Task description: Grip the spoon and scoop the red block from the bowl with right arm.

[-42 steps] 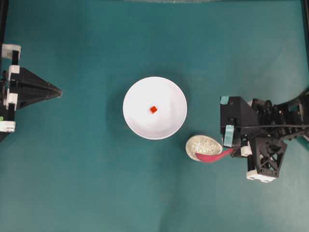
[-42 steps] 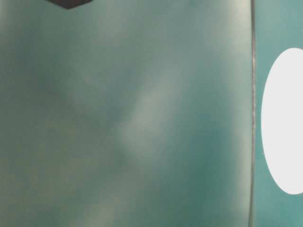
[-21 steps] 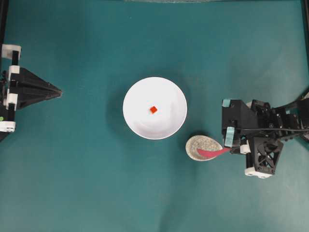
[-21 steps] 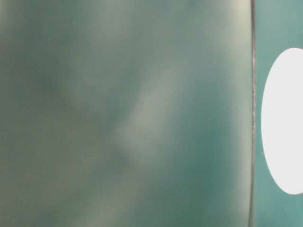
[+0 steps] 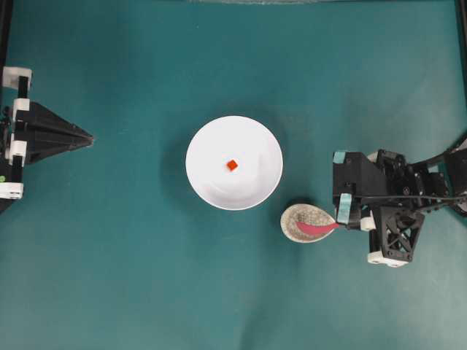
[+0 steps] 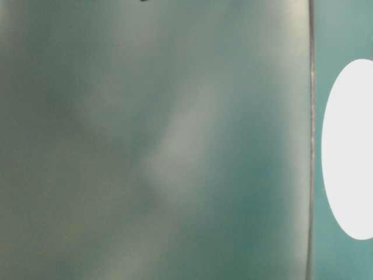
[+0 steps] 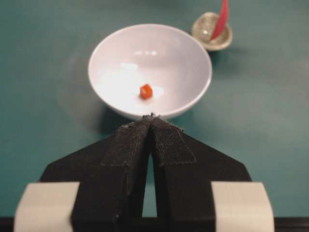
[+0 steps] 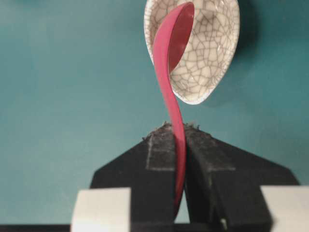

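Pink spoon [image 8: 170,82] clamped in right pincer [image 8: 179,133], scoop over spoon rest [image 8: 205,48]; left pincer [image 7: 152,118] together.

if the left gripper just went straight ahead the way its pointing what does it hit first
Probably the bowl. The left gripper, fingers together, points straight at its near wall, with bare table between them in the overhead view. Its height against the rim is unclear, so it might instead pass over toward the red block.
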Controlling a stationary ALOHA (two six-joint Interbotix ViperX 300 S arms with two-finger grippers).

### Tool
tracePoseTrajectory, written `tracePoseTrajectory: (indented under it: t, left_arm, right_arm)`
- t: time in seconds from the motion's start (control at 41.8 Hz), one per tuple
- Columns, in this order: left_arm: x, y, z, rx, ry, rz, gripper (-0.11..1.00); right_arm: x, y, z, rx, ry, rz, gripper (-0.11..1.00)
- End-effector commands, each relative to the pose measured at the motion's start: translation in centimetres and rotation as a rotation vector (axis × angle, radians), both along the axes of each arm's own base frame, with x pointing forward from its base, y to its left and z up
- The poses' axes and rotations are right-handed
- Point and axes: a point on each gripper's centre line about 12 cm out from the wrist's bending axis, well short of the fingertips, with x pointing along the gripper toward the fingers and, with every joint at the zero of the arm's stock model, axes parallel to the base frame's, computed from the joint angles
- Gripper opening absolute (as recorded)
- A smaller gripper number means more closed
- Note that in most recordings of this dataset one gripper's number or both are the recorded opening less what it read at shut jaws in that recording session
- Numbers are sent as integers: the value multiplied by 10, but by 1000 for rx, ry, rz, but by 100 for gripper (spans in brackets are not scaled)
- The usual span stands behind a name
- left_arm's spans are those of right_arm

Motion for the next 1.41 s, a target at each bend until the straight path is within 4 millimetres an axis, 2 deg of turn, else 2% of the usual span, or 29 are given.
tracePoseTrajectory:
  t: [0.0, 0.239, 0.382, 0.55, 0.765, 1.052, 1.386]
  left_arm:
    - [2, 0, 7, 2, -21, 2, 0]
    - [2, 0, 7, -3, -23, 4, 0]
    - [2, 0, 7, -8, -22, 5, 0]
    - [2, 0, 7, -11, -22, 6, 0]
    - [2, 0, 6, -9, -16, 6, 0]
    - [2, 0, 6, -11, -16, 6, 0]
    - [2, 0, 6, -9, -16, 6, 0]
  right_arm:
    - [1, 0, 8, 3, -31, 3, 11]
    - [-3, -1, 8, -11, -31, 18, 50]
    - [-8, -5, 10, -48, -23, 43, 59]
    - [-10, -6, 9, -54, -81, 47, 60]
    - [-16, -4, 3, -26, -332, 43, 60]
    - [-27, -9, -15, 20, -557, -7, 60]
    - [-38, -12, -46, 52, -691, -101, 60]
